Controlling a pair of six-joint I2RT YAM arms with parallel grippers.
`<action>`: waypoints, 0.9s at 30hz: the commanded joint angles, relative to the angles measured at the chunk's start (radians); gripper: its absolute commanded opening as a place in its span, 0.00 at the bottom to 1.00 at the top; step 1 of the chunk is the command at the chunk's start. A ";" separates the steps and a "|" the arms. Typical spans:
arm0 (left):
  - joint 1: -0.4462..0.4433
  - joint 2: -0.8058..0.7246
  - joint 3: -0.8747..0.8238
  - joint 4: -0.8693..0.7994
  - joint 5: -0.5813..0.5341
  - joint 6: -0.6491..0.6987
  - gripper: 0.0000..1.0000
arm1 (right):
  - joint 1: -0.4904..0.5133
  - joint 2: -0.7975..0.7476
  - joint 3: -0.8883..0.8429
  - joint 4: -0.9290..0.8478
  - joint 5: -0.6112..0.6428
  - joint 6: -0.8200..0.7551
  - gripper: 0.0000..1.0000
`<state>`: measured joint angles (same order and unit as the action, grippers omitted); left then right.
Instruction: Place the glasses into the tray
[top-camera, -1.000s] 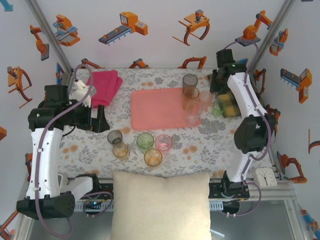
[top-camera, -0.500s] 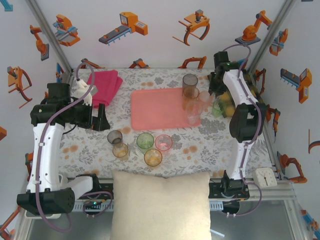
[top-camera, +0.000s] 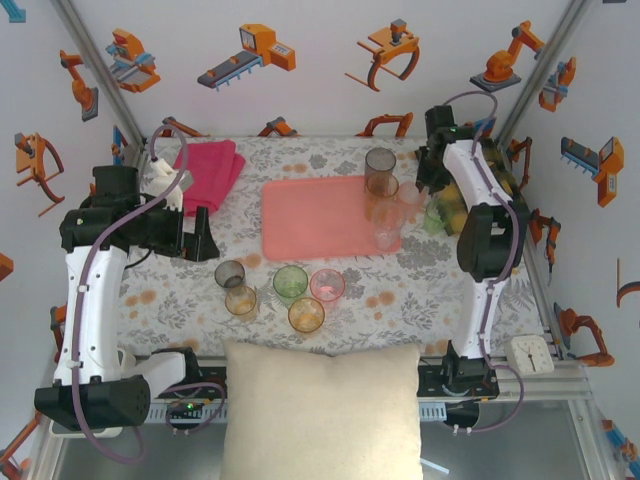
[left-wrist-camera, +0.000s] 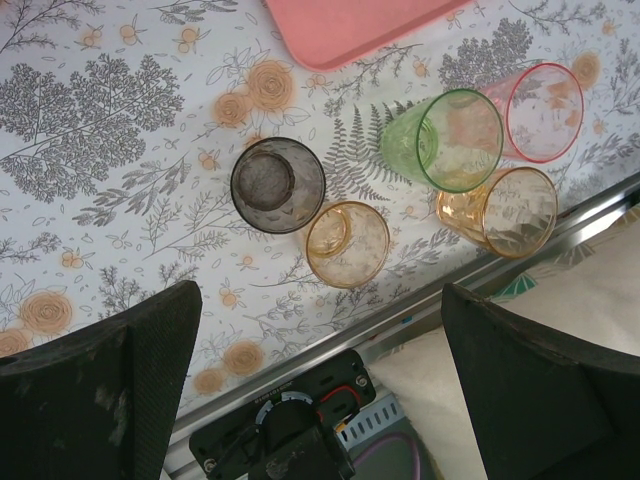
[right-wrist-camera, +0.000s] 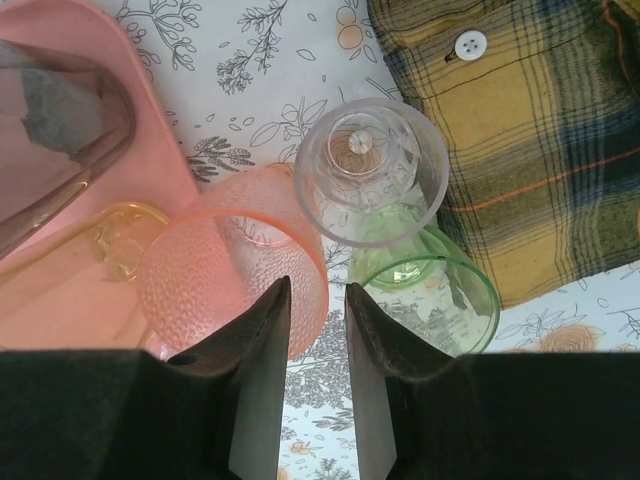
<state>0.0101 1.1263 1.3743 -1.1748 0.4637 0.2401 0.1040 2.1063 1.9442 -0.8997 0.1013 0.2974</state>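
Note:
The salmon tray (top-camera: 320, 215) lies mid-table. A smoky grey glass (top-camera: 380, 162), an amber one (top-camera: 381, 188) and a clear one (top-camera: 388, 228) stand at its right end. My right gripper (right-wrist-camera: 317, 290) hangs over glasses just off that end, open by a narrow gap. The near wall of a pink glass (right-wrist-camera: 220, 280) lies in the gap, and tablecloth shows beside it. A clear glass (right-wrist-camera: 372, 170) and a green glass (right-wrist-camera: 440, 290) stand close by. My left gripper (left-wrist-camera: 320, 330) is wide open over the left of the table. Several more glasses, among them grey (left-wrist-camera: 277, 185) and amber (left-wrist-camera: 347, 243), stand near the front edge.
A plaid shirt (right-wrist-camera: 530, 150) lies at the right, touching the green glass. A folded magenta towel (top-camera: 212, 170) lies at the back left. A cream pillow (top-camera: 320, 400) sits against the table's front edge, between the arm bases.
My right arm's elbow has moved toward the back left and its jaws have narrowed a little. The left arm shifted slightly. No glass has moved.

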 joint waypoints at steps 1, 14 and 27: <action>0.008 -0.012 0.002 -0.006 0.004 -0.004 0.97 | -0.010 0.018 -0.003 0.013 0.005 -0.011 0.30; 0.017 -0.018 0.004 -0.009 0.008 -0.009 0.97 | -0.020 0.027 -0.032 0.028 0.000 -0.008 0.24; 0.025 -0.031 -0.005 -0.010 0.016 -0.013 0.97 | -0.023 0.006 -0.059 0.039 -0.003 -0.012 0.14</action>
<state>0.0280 1.1084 1.3743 -1.1751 0.4648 0.2379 0.0917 2.1223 1.8950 -0.8646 0.0971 0.2966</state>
